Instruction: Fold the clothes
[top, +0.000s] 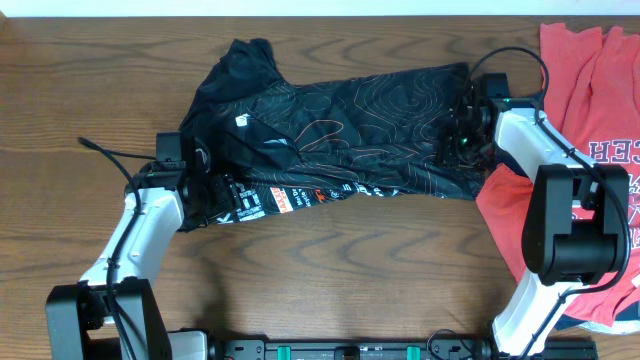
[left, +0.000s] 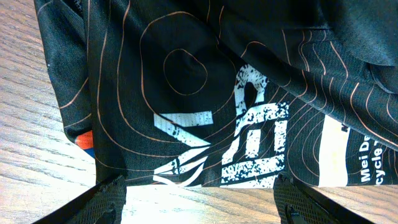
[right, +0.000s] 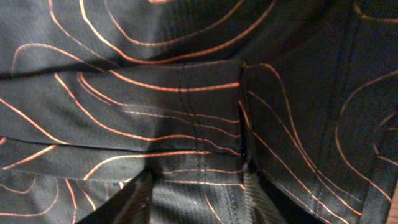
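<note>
The black jersey (top: 340, 140) lies spread beside the red T-shirt (top: 590, 80), touching it. Expect thin, light, limp, slippery cloth; pinch hems or seams. Left gripper (left: 199, 186): jaws apart at the near edge. Right gripper (right: 198, 177): jaws apart, astride a seam.

Black, shiny sports jersey (top: 350, 125) with orange-red contour lines, white and orange sponsor logos, lies crumpled, spread lengthwise across wooden table, right end touching red T-shirt.
</note>
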